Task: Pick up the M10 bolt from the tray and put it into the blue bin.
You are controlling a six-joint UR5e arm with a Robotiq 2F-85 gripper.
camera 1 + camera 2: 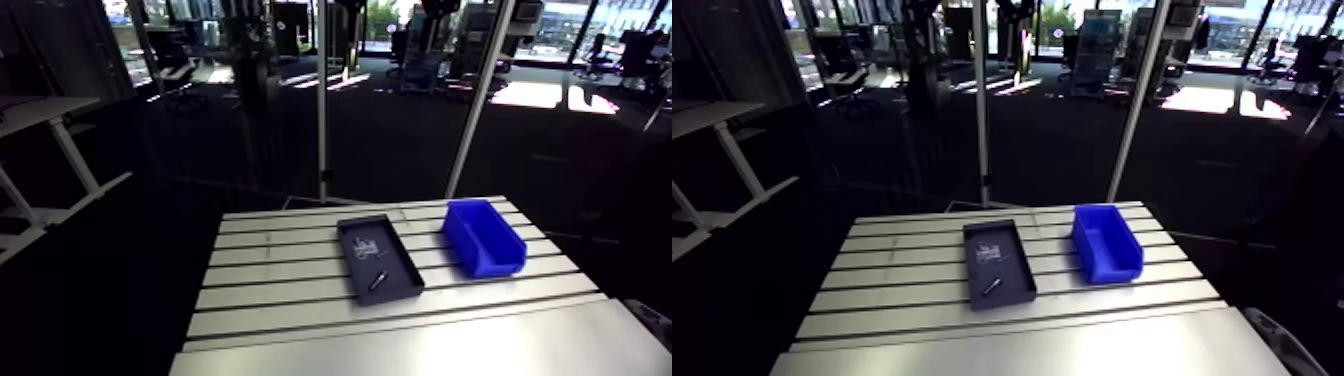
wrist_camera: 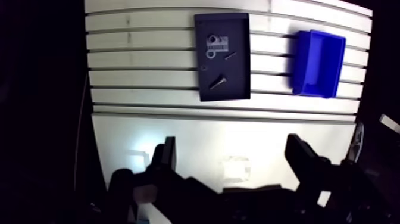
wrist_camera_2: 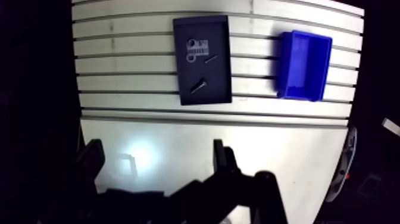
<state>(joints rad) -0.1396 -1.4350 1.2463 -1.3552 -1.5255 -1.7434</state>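
The task is at its start, the approach, with nothing picked up yet. The robot's dark two-fingered hand (image 2: 232, 149) hangs high over the smooth near part of the slotted aluminium desk (image 2: 143, 65). Its fingers are spread wide and nothing is between them.

Well ahead of the hand, about midway between the desk's side edges, lies the shallow dark rectangular tray (image 2: 239, 80). In the end of the tray nearer the hand lies a dark bolt (image 2: 218, 81), slantwise across the floor and apart from the walls. It is the largest piece there, so I take it for the M10, though its size cannot be read from here. The open-topped blue plastic bin (image 2: 321, 59) stands near the tray, toward a side edge of the desk, with a strip of bare slats between the two.

The next move calls for carrying the hand forward and down over the tray, turning the fingers to straddle the bolt across its shank, then closing on it.

Further into the tray lie other small parts: a pale washer-like cluster (image 2: 215, 43) and a thinner dark screw (image 2: 230, 55). They lie apart from the bolt and should not hinder the grasp, but the tray's low walls leave the fingers limited room. Nothing stands on the desk between the tray and the bin
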